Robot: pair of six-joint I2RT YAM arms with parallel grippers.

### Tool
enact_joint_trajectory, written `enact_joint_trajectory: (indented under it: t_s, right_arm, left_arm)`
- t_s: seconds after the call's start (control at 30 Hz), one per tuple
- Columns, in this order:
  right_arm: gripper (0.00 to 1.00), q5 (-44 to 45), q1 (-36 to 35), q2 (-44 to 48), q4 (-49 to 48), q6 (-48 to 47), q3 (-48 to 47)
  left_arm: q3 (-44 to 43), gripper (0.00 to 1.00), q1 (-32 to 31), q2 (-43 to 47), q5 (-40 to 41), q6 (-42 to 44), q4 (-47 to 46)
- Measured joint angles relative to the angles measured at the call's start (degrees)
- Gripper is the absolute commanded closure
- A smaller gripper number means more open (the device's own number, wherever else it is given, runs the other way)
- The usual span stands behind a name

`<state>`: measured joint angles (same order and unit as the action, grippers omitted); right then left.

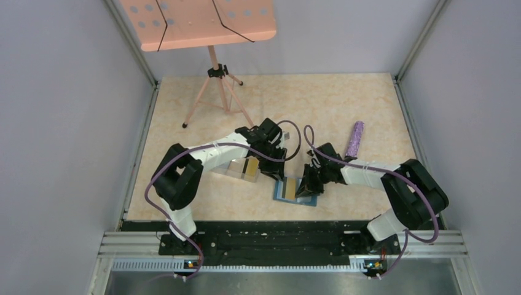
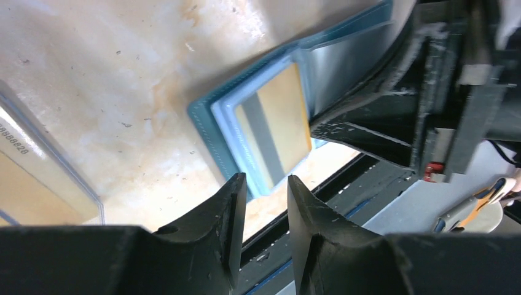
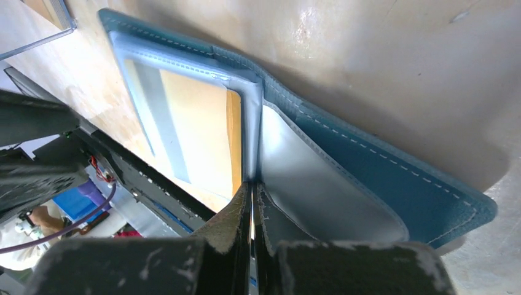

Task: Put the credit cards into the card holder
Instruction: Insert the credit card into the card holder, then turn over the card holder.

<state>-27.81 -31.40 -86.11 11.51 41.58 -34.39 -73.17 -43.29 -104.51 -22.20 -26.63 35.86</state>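
The teal card holder (image 1: 307, 201) lies open on the table near the front edge. A yellow card with a grey stripe (image 1: 288, 187) sits in its light blue left slot and also shows in the left wrist view (image 2: 282, 120) and the right wrist view (image 3: 196, 135). My right gripper (image 3: 252, 187) is shut, its tips pressing on the holder's middle fold (image 3: 252, 123) beside a grey inner flap (image 3: 319, 184). My left gripper (image 2: 265, 184) is slightly open and empty, hovering just left of the holder (image 2: 206, 126). Another yellow card (image 1: 250, 167) lies in a clear box (image 1: 236, 167).
The clear box (image 2: 49, 178) is at the left gripper's left. A purple roller (image 1: 354, 139) lies at the right rear. A pink stand on a tripod (image 1: 215, 86) stands at the back. A black rail (image 1: 264, 236) runs along the front edge.
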Motion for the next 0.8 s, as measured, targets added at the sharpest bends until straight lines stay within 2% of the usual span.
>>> enact_joint_trajectory:
  t_s: [0.3, 0.53, 0.8]
  right_arm:
    - [1.00, -0.46, 0.00, -0.44, -0.22, 0.20, -0.22]
    - [1.00, -0.55, 0.00, -0.57, -0.22, 0.26, -0.26]
    - [1.00, -0.55, 0.00, -0.61, -0.22, 0.50, -0.28]
  left_arm:
    - [1.14, 0.62, -0.07, 1.14, -1.53, -0.66, -1.33]
    - [1.86, 0.62, -0.09, -1.36, -3.02, -0.63, -1.95]
    - [2.36, 0.71, -0.11, -2.84, -4.96, -0.39, -2.64]
